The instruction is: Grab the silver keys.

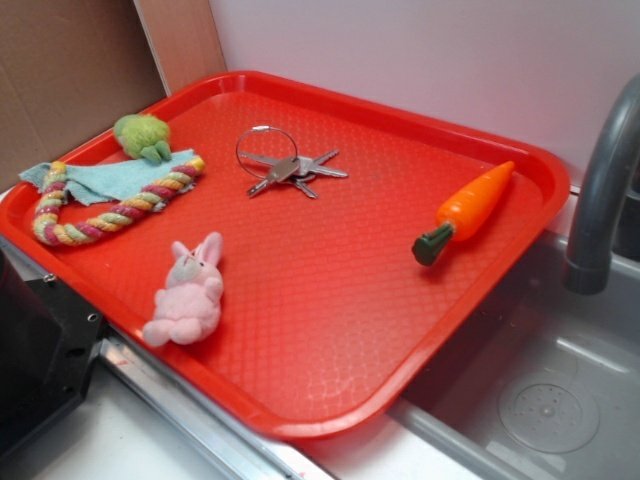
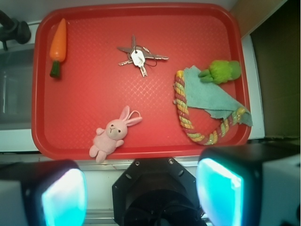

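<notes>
The silver keys (image 2: 138, 58) lay flat on the red tray (image 2: 84, 101), upper centre of the wrist view. The gripper (image 2: 141, 195) hung spread and empty, well apart. Judged risk: fingers might skid off such thin metal.

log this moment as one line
phase: pre-grasp | claw: open, off tray | keys: untouched, between carrot and rope
</notes>
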`<move>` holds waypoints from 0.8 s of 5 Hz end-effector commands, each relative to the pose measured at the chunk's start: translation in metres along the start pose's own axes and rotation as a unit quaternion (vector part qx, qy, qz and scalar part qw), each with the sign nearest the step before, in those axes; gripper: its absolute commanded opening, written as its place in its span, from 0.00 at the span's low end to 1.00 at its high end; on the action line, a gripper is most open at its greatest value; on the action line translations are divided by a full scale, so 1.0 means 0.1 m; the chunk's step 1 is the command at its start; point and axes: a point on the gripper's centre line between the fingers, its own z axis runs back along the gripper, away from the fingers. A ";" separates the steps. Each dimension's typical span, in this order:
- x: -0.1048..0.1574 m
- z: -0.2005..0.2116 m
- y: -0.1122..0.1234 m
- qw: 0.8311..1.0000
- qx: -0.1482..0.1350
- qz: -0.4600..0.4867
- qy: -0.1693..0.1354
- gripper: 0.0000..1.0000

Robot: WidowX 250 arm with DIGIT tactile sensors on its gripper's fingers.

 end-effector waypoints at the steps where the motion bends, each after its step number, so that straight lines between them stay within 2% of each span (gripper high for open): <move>1: 0.82 -0.45 0.23 0.990 0.089 -0.097 -0.053 1.00; 2: 1.06 -0.79 0.35 0.978 0.025 -0.188 -0.092 1.00; 3: 1.01 -1.14 0.38 0.974 -0.017 -0.205 -0.097 1.00; 4: 1.01 -1.14 0.38 0.974 -0.017 -0.205 -0.097 1.00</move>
